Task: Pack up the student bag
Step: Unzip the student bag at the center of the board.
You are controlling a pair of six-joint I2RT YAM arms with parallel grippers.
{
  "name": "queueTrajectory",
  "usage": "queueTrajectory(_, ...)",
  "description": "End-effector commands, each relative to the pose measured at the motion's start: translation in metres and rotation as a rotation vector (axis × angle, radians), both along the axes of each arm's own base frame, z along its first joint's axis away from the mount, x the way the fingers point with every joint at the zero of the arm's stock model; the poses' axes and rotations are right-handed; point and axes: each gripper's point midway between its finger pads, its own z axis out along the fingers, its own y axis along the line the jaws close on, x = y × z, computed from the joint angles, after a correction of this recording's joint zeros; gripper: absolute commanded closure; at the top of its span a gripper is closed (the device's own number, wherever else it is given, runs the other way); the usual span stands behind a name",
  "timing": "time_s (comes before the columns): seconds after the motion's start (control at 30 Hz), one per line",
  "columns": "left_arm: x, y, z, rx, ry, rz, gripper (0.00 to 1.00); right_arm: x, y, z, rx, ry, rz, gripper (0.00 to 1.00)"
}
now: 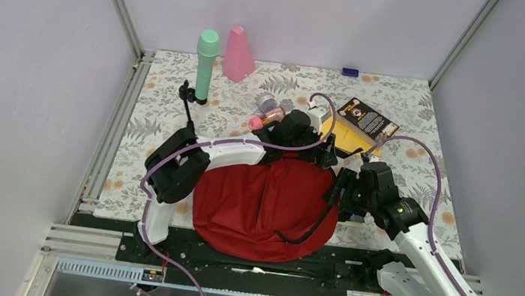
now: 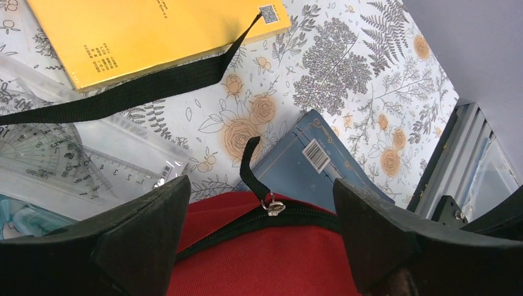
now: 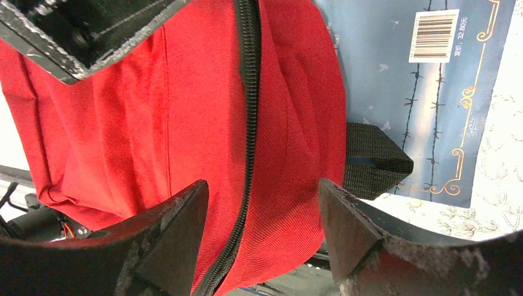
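The student bag (image 1: pixel 260 201), red with black zipper lines, lies flat at the table's near edge between the arms. My left gripper (image 2: pixel 260 182) hovers open over its far rim, fingers wide on either side of the silver zipper slider (image 2: pixel 273 206) and its black pull tab, touching neither. In the top view the left gripper (image 1: pixel 312 147) sits at the bag's far right corner. My right gripper (image 3: pixel 263 183) is open at the bag's right edge, its fingers straddling red fabric and a zipper line (image 3: pixel 250 92); the top view shows the right gripper (image 1: pixel 337 189) beside that edge.
Beyond the bag lie a yellow book (image 2: pixel 154 31), a blue book (image 2: pixel 308 163) partly under the bag, a clear ruler set (image 2: pixel 80 160) and a black strap (image 2: pixel 123 92). Farther back stand a green bottle (image 1: pixel 205 65) and a pink cone (image 1: pixel 238 53).
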Motion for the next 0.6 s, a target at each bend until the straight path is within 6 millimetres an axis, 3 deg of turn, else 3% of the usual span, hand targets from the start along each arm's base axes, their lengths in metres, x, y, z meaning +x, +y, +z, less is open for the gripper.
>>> queueTrajectory(0.0,0.008,-0.013,0.023,-0.037,-0.074,-0.046,0.16,-0.001,0.005,-0.005,0.013,0.023,0.013,0.28)
queueTrajectory(0.17,0.012,-0.015,0.018,-0.027,-0.085,-0.042,0.31,-0.001,0.005,-0.009,0.011,0.027,0.014,0.32)
queueTrajectory(0.47,0.017,-0.023,0.013,-0.034,-0.077,-0.045,0.4,0.001,0.004,-0.01,0.005,0.031,0.007,0.29)
queueTrajectory(0.53,0.017,-0.024,0.013,-0.04,-0.073,-0.046,0.49,0.001,0.004,-0.01,0.004,0.031,0.006,0.29)
queueTrajectory(0.57,0.017,-0.025,0.012,-0.041,-0.072,-0.046,0.59,0.002,0.005,-0.011,0.006,0.033,0.007,0.29)
